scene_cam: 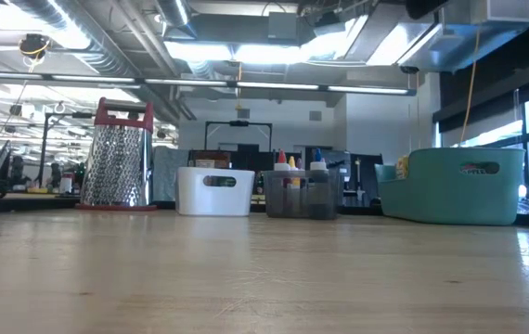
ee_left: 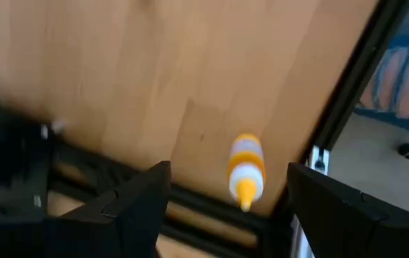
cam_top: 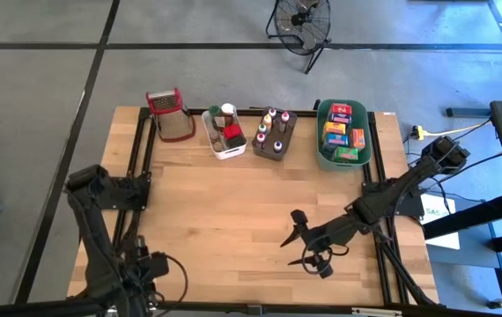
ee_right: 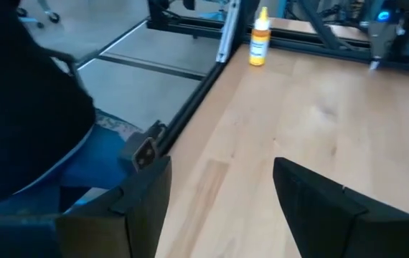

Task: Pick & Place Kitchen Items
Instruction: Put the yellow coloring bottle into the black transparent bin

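Sorting looks nearly done: kitchen items [cam_top: 273, 132] fill the tubs beside the grater [cam_top: 170, 114]. One yellow bottle [ee_left: 247, 170] remains loose below the open, empty left gripper [ee_left: 222, 204]; right gripper [cam_top: 306, 242] open, empty.

Yellow-capped bottle [ee_left: 247, 170] blurred in left wrist view; label unreadable. Same bottle [ee_right: 260, 37] small, far off in right wrist view. Not discernible in high view near left arm. Green tub [scene_cam: 452, 186] walls hide food boxes in low view. Grey tub [scene_cam: 302, 193]: only bottle caps show above rim. Fan [cam_top: 301, 19] beyond counter cut by picture edge.
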`<state>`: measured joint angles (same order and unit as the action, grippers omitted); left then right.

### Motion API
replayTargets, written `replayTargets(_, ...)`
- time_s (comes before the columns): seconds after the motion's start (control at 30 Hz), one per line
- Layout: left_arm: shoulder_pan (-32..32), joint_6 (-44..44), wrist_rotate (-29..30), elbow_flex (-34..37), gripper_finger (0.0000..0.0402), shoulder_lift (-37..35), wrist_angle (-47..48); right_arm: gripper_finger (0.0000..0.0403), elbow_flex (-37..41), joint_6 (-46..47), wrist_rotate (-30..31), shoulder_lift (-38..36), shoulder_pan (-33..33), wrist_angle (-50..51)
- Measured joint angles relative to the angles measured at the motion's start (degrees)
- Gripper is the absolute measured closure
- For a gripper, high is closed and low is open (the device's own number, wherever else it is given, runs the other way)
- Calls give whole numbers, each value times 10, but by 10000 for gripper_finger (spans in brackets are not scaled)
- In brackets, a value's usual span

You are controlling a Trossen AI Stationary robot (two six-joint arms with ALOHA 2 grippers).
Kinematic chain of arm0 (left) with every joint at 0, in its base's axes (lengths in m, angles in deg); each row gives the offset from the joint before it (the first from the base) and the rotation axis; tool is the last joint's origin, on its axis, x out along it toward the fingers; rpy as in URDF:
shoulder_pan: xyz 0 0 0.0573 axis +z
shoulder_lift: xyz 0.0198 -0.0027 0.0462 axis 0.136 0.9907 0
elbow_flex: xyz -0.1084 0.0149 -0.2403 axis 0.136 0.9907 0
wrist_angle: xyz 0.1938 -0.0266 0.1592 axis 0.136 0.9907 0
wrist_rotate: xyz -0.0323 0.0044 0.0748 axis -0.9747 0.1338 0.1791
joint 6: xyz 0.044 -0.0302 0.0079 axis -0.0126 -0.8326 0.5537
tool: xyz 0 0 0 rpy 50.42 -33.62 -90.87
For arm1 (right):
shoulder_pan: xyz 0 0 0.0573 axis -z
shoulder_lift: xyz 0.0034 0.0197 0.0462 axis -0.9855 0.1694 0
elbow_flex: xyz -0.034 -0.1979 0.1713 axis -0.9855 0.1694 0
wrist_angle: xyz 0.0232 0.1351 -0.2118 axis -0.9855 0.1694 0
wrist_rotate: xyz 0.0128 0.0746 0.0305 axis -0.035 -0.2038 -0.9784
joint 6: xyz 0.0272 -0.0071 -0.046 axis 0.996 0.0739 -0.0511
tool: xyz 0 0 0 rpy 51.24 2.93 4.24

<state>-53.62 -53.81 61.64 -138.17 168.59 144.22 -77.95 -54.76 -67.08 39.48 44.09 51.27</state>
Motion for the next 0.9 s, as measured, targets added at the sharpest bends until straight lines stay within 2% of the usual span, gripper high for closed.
replayTargets(0.2,-9,-66,-36,0,128,-2,0,157,0,-13,4,0,12,0)
replayTargets(0.4,-46,-120,-83,0,128,-2,0,157,0,-30,4,0,25,-4)
replayTargets(0.73,-114,-167,-48,0,128,-1,1,157,0,-44,3,0,47,-4)
replayTargets(0.9,-129,-100,-40,0,137,20,1,157,0,-44,3,0,48,-4)
